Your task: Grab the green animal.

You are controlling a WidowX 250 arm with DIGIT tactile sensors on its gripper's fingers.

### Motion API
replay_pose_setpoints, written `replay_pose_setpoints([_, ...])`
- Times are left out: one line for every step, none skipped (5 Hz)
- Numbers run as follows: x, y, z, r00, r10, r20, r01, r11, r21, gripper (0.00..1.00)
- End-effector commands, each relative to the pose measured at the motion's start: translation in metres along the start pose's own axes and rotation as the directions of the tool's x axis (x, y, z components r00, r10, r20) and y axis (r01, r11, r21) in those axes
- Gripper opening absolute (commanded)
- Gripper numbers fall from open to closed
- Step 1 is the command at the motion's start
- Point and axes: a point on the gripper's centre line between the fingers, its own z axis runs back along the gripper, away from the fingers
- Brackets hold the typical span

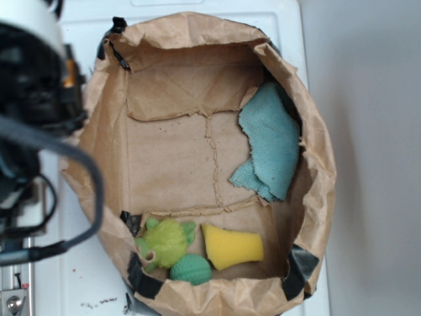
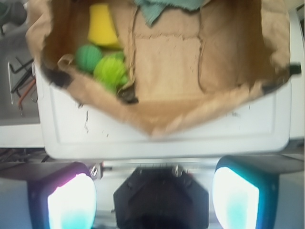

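At seven o'clock on the floor of the paper bag, exterior view: one green animal, lime, ribbed, stubby-limbed, lying against the bag's wall. You should expect it to be light, soft and squashy, not fragile and not slippery; take it across the round body, not by a limb. Touching it at its five o'clock: one darker green ball. Just beside both, at the bag's six o'clock: one yellow sponge. At two to three o'clock, draped up the wall: one blue cloth, well apart from the toy. Bag floor otherwise bare brown paper. The arm shows only as a dark blur at nine o'clock; you cannot judge the jaws from here.

Wrist view: gripper at six o'clock, two pale fingers spread wide apart with nothing between them, outside the bag over a white surface. The same contents sit at eleven o'clock: animal, ball touching it, sponge beyond, cloth at twelve. The neighbours crowd your approach; the bag wall may too.
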Motion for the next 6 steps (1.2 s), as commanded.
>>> replay_pose_setpoints([0.050, 0.026, -0.019, 0.995, 0.098, 0.036, -0.099, 0.994, 0.039, 1.00])
replay_pose_setpoints([0.049, 0.010, -0.046, 0.998, 0.061, -0.010, -0.061, 0.998, 0.031, 1.00])
replay_pose_setpoints([0.041, -0.012, -0.069, 0.994, 0.088, -0.069, -0.090, 0.996, -0.026, 1.00])
replay_pose_setpoints([0.043, -0.026, -0.083, 0.984, 0.121, -0.131, -0.130, 0.990, -0.063, 1.00])
replay_pose_setpoints([0.053, -0.033, -0.097, 0.973, 0.173, -0.153, -0.185, 0.980, -0.067, 1.00])
replay_pose_setpoints([0.056, -0.038, -0.112, 0.948, 0.234, -0.217, -0.251, 0.967, -0.052, 1.00])
